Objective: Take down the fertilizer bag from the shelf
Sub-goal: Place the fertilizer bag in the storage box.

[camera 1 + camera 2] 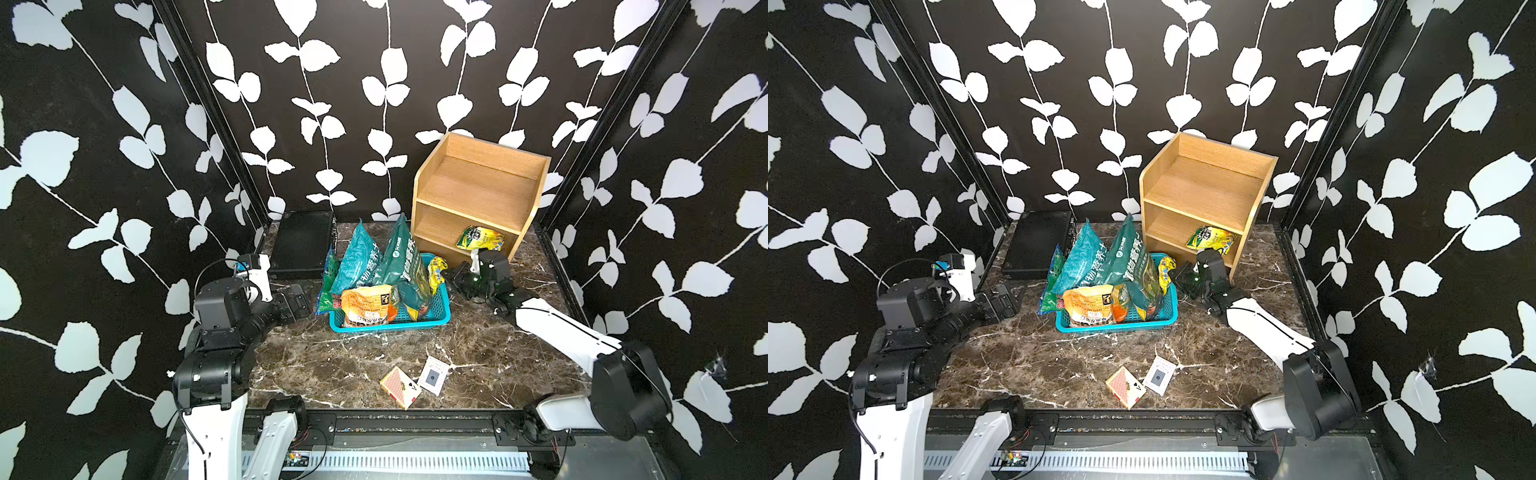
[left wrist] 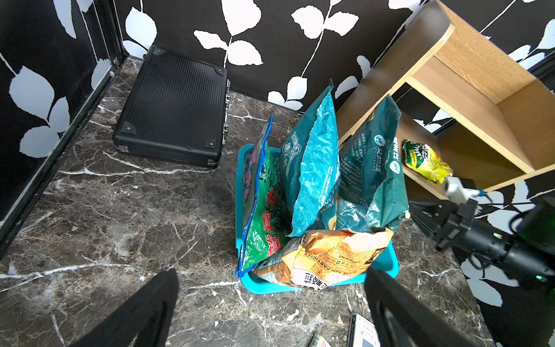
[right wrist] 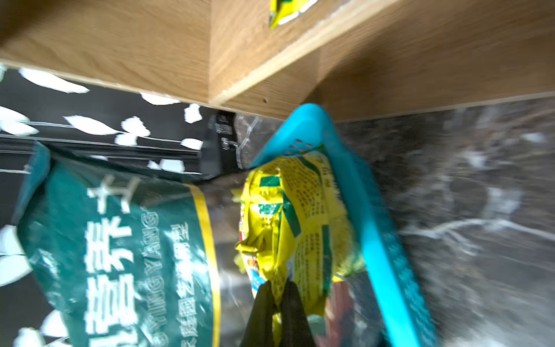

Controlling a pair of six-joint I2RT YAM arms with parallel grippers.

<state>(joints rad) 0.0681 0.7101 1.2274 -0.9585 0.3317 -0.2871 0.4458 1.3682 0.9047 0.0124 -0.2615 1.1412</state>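
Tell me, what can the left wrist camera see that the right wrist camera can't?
Only the left wrist view shows the whole black case, the orange bag and the left gripper, open. The right wrist view shows the right gripper shut on a crumpled yellow bag. Both show the shelf, the turquoise basket, a dark green bag and the marble table.

We see a light wood-grain shelf (image 1: 478,187); a turquoise perforated basket (image 1: 390,326); a yellow fertilizer bag (image 3: 288,216) with green print; teal bags (image 1: 361,262); a brown, white-veined marble tabletop (image 1: 353,365); black walls (image 1: 83,232), white leaves.
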